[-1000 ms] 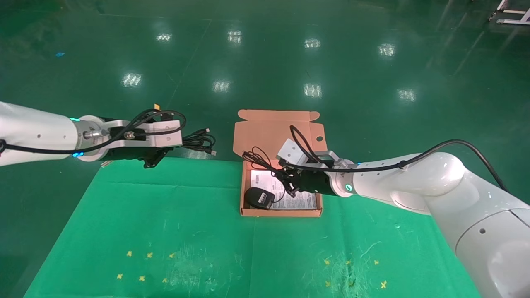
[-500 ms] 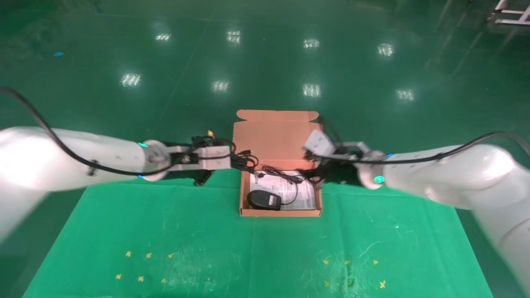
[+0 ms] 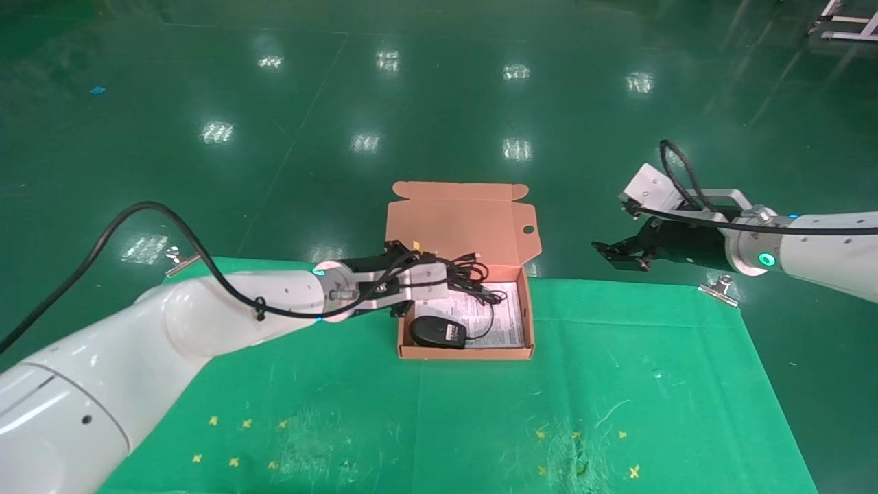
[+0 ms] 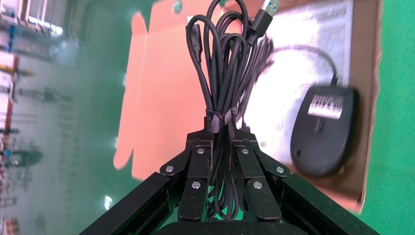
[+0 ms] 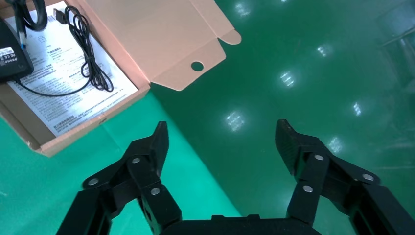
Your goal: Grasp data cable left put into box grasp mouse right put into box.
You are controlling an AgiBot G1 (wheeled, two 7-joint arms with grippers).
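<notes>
The salmon-orange box (image 3: 525, 322) lies open at the table's far middle, its flap lid (image 3: 459, 223) tilted back, a white printed sheet (image 3: 504, 326) inside. The black mouse (image 3: 435, 332) rests in the box's near left corner, its thin cord (image 3: 490, 319) looped on the sheet. My left gripper (image 3: 439, 281) is shut on the data cable (image 3: 466, 274) and holds it over the box's left side; in the left wrist view the cable bundle (image 4: 225, 73) runs out between the jaws (image 4: 222, 132) above the mouse (image 4: 323, 129). My right gripper (image 3: 617, 254) is open and empty, right of the box beyond the table's far edge.
A green cloth (image 3: 439, 412) covers the table, with small yellow marks near the front. Metal clips (image 3: 719, 288) hold the cloth at its far corners. Glossy green floor lies beyond. The right wrist view shows the box (image 5: 73, 132) and its lid hole (image 5: 197, 65).
My left arm has swung right, carrying the data cable from left of the box to over it. My right gripper has let go of the mouse cord and drawn back to the right.
</notes>
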